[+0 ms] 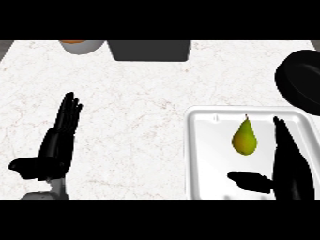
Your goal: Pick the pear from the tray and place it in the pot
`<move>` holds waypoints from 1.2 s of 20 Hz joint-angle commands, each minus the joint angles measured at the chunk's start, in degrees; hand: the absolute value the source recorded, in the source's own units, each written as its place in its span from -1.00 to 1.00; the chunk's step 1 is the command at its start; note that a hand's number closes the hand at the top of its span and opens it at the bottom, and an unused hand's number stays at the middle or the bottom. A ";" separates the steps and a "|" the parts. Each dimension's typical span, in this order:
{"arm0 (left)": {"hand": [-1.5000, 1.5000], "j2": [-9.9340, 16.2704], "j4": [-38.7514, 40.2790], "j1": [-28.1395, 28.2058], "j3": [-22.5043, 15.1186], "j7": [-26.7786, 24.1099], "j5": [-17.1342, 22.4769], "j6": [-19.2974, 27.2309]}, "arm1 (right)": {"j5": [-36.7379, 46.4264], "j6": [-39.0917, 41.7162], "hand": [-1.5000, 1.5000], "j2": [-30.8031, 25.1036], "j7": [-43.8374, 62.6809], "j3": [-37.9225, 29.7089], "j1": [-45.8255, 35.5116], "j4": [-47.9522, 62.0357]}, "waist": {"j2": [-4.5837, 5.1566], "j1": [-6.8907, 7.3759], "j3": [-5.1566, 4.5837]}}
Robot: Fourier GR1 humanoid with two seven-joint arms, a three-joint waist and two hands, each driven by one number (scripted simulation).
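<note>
A yellow-green pear (245, 137) lies on the white tray (204, 154) at the lower right, stem pointing away from me. My right hand (287, 164) hovers over the tray just right of the pear, fingers straight and thumb spread toward the left, not touching the fruit. The black pot (309, 82) sits at the right edge, beyond the tray. My left hand (58, 138) rests open at the lower left over the counter, fingers up.
A dark grey box (149, 50) stands at the back centre. Left of it is a grey bowl (82, 46) with something orange inside. White marbled counter (134, 103) spreads between the hands.
</note>
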 commanded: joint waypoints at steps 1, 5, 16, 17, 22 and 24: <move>0.00 0.42 4.79 -1.06 3.05 -2.94 1.64 -1.91 | 0.85 -2.87 -1.00 2.25 -3.24 1.03 0.96 6.50 | -0.06 -0.44 0.04; 0.00 -2.74 -0.87 2.40 -1.32 -1.70 -2.42 1.04 | -1.81 1.32 -1.00 2.90 -2.02 -3.63 -6.52 9.75 | -0.09 -0.27 0.04; 0.00 -3.85 -2.67 2.69 -1.65 1.36 -3.79 0.40 | -2.94 -3.40 -1.00 2.98 -11.54 -8.22 -6.14 18.66 | -0.10 -0.33 0.05; 0.00 -1.47 -0.29 1.61 2.71 -1.36 -0.61 -2.77 | -1.45 -3.08 -1.00 4.88 -9.56 -6.59 -6.11 17.45 | -0.10 -0.37 0.04; 0.00 -2.48 5.54 -1.18 3.08 -4.14 -1.81 -2.29 | -2.83 -2.15 -1.00 3.37 -12.25 -6.88 -2.15 13.48 | -0.11 -0.65 0.03; 0.00 -1.45 -1.29 3.29 2.29 -1.37 -1.43 -2.68 | 4.31 -6.39 1.00 2.30 -12.46 -6.75 -6.86 20.21 | -0.14 -0.21 0.04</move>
